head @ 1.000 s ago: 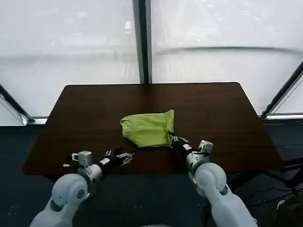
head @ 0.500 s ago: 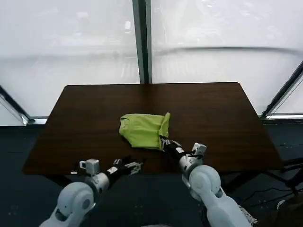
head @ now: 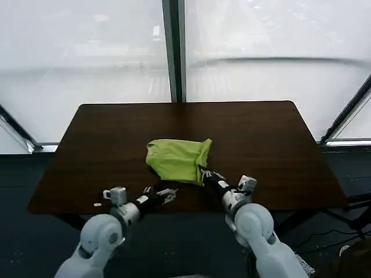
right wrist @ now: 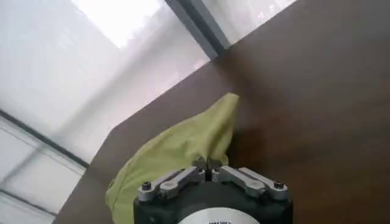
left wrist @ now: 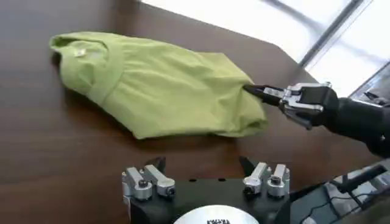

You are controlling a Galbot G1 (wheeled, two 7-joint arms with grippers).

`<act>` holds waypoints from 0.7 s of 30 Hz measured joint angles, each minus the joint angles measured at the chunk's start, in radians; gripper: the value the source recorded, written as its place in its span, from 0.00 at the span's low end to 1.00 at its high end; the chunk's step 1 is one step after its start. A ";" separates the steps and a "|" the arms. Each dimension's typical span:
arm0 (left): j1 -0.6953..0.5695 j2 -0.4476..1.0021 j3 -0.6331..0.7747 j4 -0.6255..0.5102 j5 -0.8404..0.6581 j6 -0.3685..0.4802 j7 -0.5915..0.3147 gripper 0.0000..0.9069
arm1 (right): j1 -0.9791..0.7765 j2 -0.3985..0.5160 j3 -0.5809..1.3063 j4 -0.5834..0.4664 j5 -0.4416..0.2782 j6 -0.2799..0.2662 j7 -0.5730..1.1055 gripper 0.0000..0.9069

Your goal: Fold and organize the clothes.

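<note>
The clothes are one lime-green T-shirt [head: 175, 159], lying bunched and roughly folded in the middle of the dark table, its collar [left wrist: 91, 61] toward the left. My right gripper [head: 204, 172] is shut on the shirt's near right corner [right wrist: 207, 163], with green fabric [right wrist: 177, 152] rising just beyond the closed fingers. The left wrist view shows that same gripper [left wrist: 259, 92] pinching the shirt's [left wrist: 158, 82] edge. My left gripper [head: 168, 194] hovers open over the table's front edge, a little short of the shirt, nothing between its fingers [left wrist: 159, 164].
The brown table [head: 261, 133] has bare wood all around the shirt, most of it at the back and on both sides. Behind it stand large bright windows with a dark upright post [head: 173, 52]. Dark floor lies beyond the table's front edge.
The right gripper has drawn the shirt's right corner leftward and slightly toward the table's front edge, so the shirt is more bunched. The left gripper has shifted right along the front edge.
</note>
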 joint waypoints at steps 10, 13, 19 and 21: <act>0.040 -0.024 0.060 -0.032 -0.003 -0.002 0.000 0.97 | -0.011 0.015 -0.048 0.025 0.046 -0.012 0.005 0.00; 0.020 -0.038 0.071 -0.015 -0.003 -0.013 -0.006 0.97 | -0.006 0.027 -0.051 0.018 0.049 -0.013 0.005 0.00; -0.028 -0.068 0.081 0.032 -0.003 -0.027 -0.002 0.97 | -0.024 0.030 -0.036 0.032 0.047 -0.015 0.008 0.00; -0.038 -0.075 0.083 0.041 -0.005 -0.029 -0.001 0.97 | -0.027 0.026 -0.029 0.039 0.048 -0.017 0.009 0.00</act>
